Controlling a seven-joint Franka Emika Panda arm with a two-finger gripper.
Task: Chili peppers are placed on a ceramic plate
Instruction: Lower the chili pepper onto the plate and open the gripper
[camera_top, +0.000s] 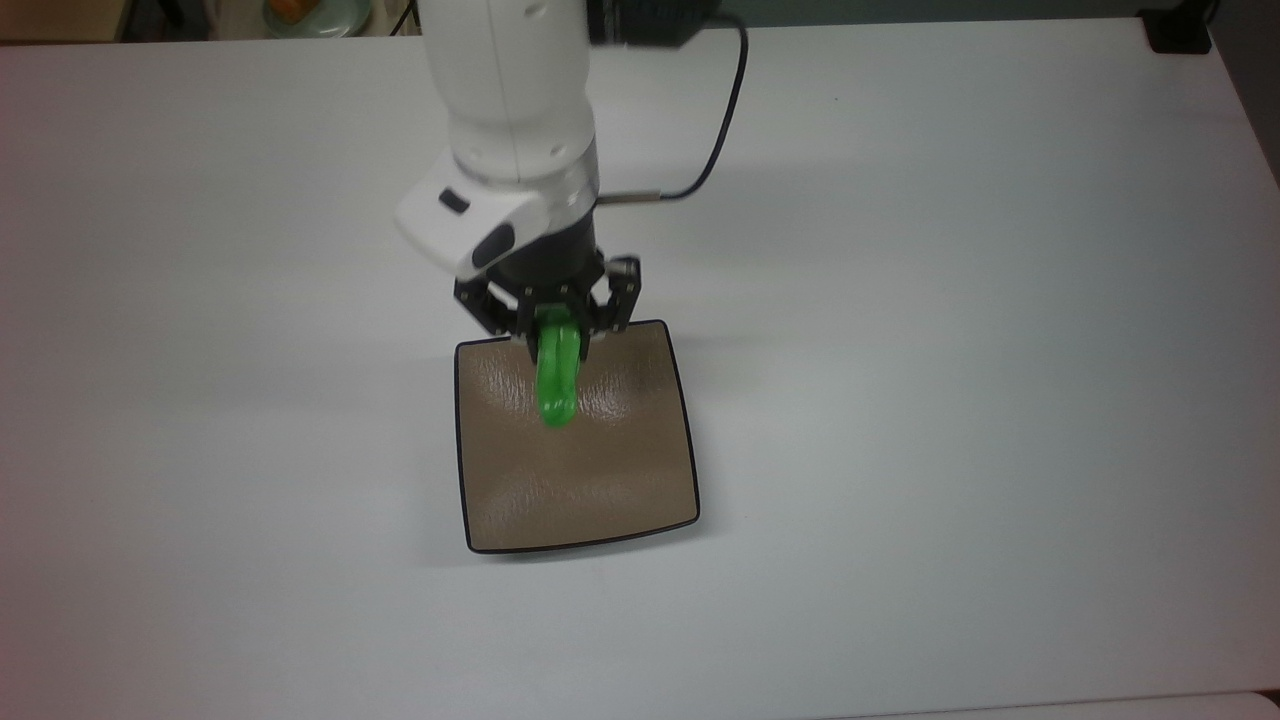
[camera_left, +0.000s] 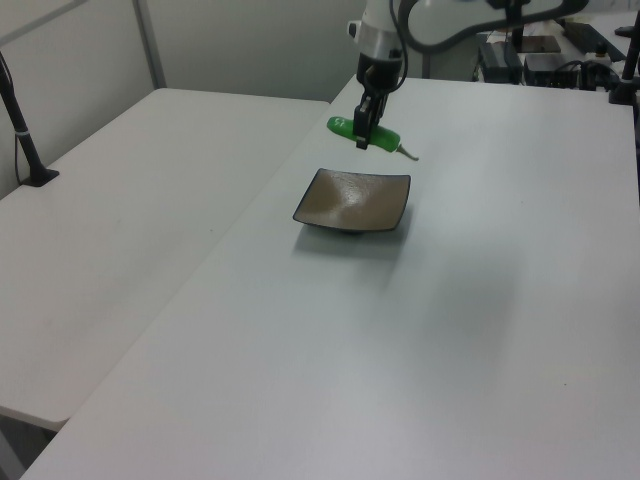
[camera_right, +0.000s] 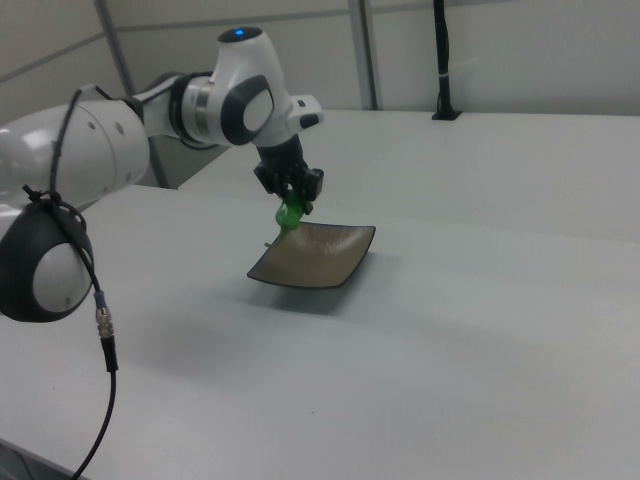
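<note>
My gripper (camera_top: 553, 330) (camera_left: 362, 135) (camera_right: 293, 208) is shut on the bright green chili pepper (camera_top: 555, 378) (camera_left: 352, 129) (camera_right: 290, 214), held level in the air above the plate. In the top view the pepper's free end reaches over the upper middle of the square tan-brown ceramic plate (camera_top: 580, 480) (camera_left: 345, 205) (camera_right: 320, 258). The thin stem (camera_left: 405, 153) sticks out on the left view's right of the fingers. The plate sits flat on the white table with nothing lying on it.
The white table (camera_top: 950, 400) stretches wide around the plate. A second white table (camera_left: 120, 200) stands beside it on the left view's left. A black cable (camera_top: 720, 130) trails from the arm's wrist. A black post base (camera_top: 1180, 30) sits at the top view's upper right corner.
</note>
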